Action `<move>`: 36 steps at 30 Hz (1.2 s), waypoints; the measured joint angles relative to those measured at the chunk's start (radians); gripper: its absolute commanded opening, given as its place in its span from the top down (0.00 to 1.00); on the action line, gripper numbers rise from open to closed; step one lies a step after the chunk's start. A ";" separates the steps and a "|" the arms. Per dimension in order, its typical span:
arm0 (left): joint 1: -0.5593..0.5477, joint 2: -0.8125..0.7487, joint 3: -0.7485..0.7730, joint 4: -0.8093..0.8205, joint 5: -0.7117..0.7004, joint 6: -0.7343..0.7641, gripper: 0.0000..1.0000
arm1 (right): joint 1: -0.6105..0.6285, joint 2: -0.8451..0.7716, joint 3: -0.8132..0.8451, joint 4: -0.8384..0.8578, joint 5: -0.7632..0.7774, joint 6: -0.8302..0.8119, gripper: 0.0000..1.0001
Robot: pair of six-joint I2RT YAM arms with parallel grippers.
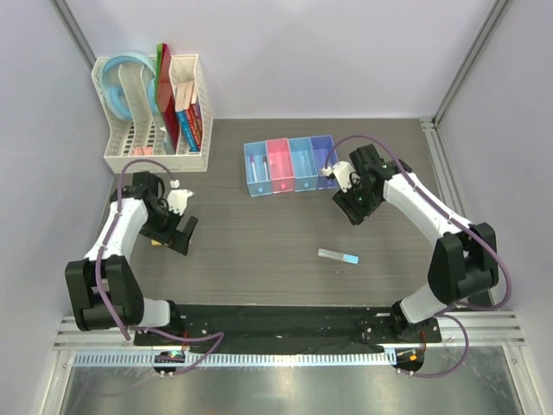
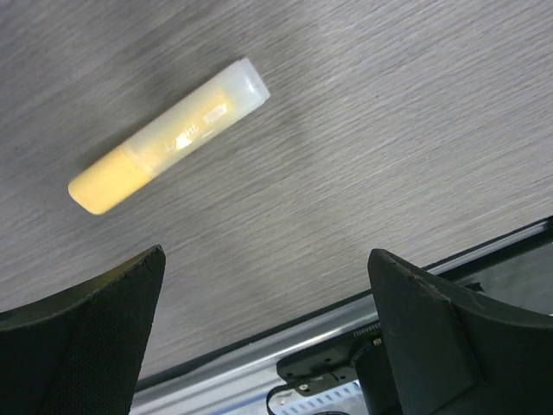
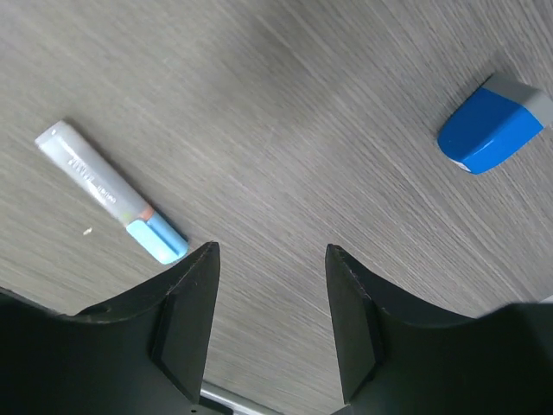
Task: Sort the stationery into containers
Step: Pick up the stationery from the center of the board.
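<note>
The containers (image 1: pixel 289 164), a row of four joined bins, stand at the back middle of the table. A grey stick with a light-blue tip (image 1: pixel 338 256) (image 3: pixel 108 190) lies alone toward the front right. My right gripper (image 1: pixel 354 206) (image 3: pixel 272 249) hovers open just right of the bins, with bare table between its fingers. In the right wrist view a small dark-blue block (image 3: pixel 492 130) lies off to the upper right. My left gripper (image 1: pixel 175 233) (image 2: pixel 266 255) is wide open over the left side. An orange-yellow piece (image 2: pixel 168 136) lies on the table just beyond its fingertips, untouched.
A white mesh rack (image 1: pixel 155 130) with books and folders stands at the back left corner. A black strip and metal rail (image 1: pixel 285 341) run along the near edge by the arm bases. Grey walls and frame posts close in the sides.
</note>
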 measured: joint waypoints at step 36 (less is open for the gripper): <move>0.005 0.358 0.084 0.071 -0.058 -0.194 0.00 | 0.169 -0.185 -0.092 -0.048 -0.011 -0.098 0.43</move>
